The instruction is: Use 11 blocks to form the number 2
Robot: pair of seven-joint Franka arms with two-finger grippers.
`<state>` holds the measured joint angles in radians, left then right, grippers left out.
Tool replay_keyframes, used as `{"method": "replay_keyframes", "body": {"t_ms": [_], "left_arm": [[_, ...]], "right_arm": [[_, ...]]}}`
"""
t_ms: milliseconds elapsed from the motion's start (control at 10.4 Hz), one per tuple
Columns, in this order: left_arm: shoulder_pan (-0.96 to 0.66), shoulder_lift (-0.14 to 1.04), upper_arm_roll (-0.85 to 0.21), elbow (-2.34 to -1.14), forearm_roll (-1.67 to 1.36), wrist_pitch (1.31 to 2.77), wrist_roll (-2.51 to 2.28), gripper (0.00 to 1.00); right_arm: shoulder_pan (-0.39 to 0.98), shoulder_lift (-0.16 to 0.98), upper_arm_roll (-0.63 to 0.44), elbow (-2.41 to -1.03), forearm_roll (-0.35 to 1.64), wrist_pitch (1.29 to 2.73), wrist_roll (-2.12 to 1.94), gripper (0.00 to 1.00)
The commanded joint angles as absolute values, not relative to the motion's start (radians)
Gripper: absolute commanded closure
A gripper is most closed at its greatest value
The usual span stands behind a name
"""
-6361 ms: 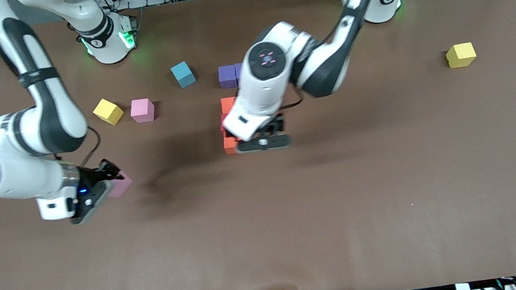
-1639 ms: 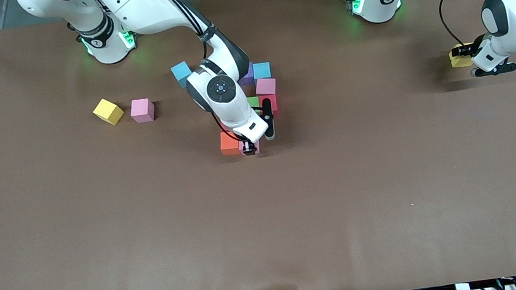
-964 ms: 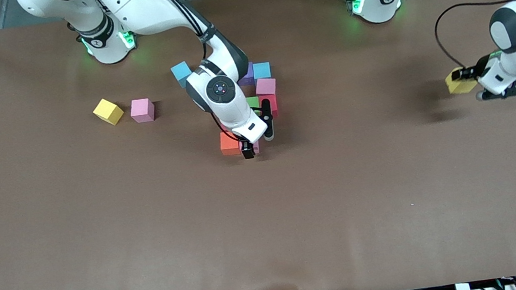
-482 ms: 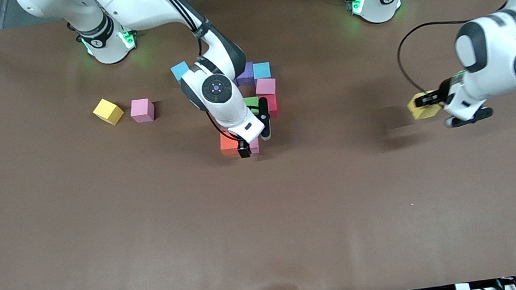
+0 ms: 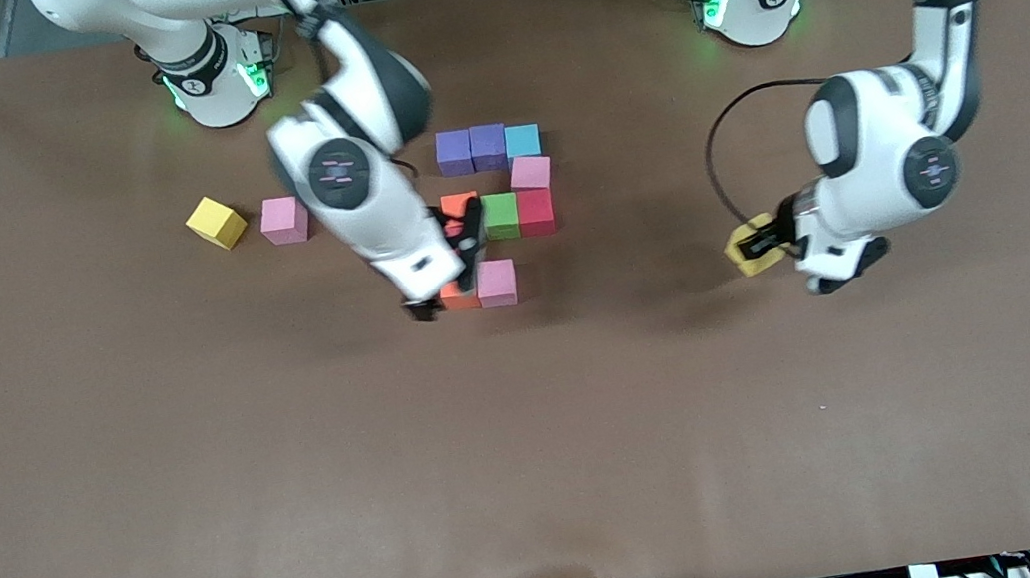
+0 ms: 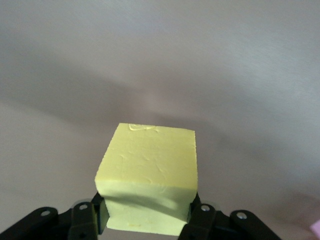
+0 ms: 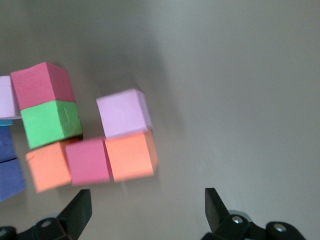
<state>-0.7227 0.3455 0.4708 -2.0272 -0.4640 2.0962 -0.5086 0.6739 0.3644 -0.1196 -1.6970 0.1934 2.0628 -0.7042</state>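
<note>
On my front view the number 2 (image 5: 497,216) sits just above centre of the frame, part built: two purple cubes (image 5: 470,149) and a light blue cube (image 5: 522,141) in the top row, a pink cube (image 5: 531,172) below the blue one, then orange (image 5: 459,205), green (image 5: 501,215) and red (image 5: 535,211), with a second pink cube (image 5: 496,283) lowest. My right gripper (image 5: 445,279) hangs over the digit's lower corner with its fingers spread wide and nothing between them, and it hides part of the lowest orange cube (image 5: 459,297). My left gripper (image 5: 767,238), at centre right, is clamped on a yellow block (image 5: 751,246) above bare table (image 5: 537,447), well apart from the digit. A spare yellow cube (image 5: 215,221) and a spare pink cube (image 5: 284,220) lie at upper left. I read no writing anywhere.
</note>
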Motion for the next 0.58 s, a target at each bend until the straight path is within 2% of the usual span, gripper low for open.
{"method": "replay_keyframes", "body": {"t_ms": [0, 289, 482], "left_arm": [[-0.800, 0.426, 0.469, -1.918, -0.514, 2.079, -0.747, 0.39], [-0.834, 0.489, 0.398, -1.830, -0.529, 2.088, -1.035, 0.39], [-0.834, 0.540, 0.352, -1.768, -0.584, 2.091, -1.222, 0.40]], "right_arm": [[0.510, 0.224, -0.107, -1.729, 0.154, 1.932, -0.553, 0.00], [0.219, 0.196, -0.069, -1.619, 0.099, 1.746, -0.534, 0.00], [0.126, 0.195, -0.078, -1.514, 0.060, 1.636, -0.455, 0.00]]}}
